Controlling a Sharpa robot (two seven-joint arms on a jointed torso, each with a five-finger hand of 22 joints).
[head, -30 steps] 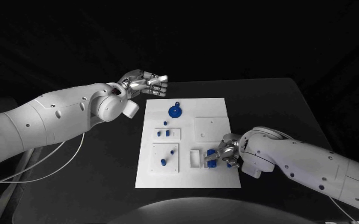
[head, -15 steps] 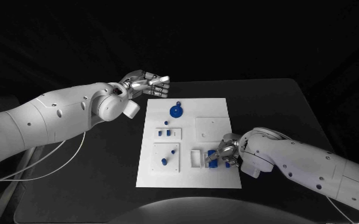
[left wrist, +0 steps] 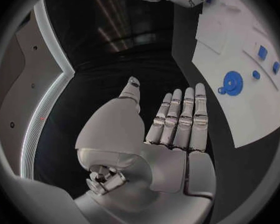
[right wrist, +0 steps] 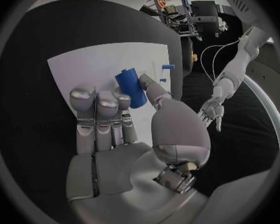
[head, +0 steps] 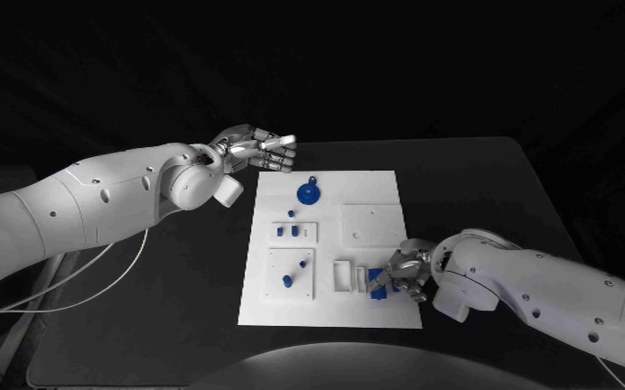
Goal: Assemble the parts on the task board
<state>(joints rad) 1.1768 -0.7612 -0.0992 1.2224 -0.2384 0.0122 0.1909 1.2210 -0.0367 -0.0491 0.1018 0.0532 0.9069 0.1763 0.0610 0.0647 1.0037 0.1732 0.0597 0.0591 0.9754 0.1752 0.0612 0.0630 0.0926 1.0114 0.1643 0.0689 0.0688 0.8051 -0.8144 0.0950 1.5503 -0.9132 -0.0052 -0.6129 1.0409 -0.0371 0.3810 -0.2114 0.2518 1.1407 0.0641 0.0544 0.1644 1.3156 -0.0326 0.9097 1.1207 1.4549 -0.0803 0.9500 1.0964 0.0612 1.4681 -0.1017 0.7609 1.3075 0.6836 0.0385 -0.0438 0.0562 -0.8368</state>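
task board [head: 371,311] white | parts [head: 305,195] blue | table [head: 469,182] black | hands [head: 265,149] silver

Board's far right corner [head: 377,182] bare; blue disc [head: 306,194] perhaps obstructs left.

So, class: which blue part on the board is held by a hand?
The blue cylinder at the board's near right, pinched by the right hand. The other parts lie untouched.

Pretty sure I'm in a robotics lab: black counter [head: 195,300] against a blacked-out backdrop, a white task board [head: 371,187] set up like a test rig, and a rack of electronics with loose cables [right wrist: 184,12] off past the counter's edge.
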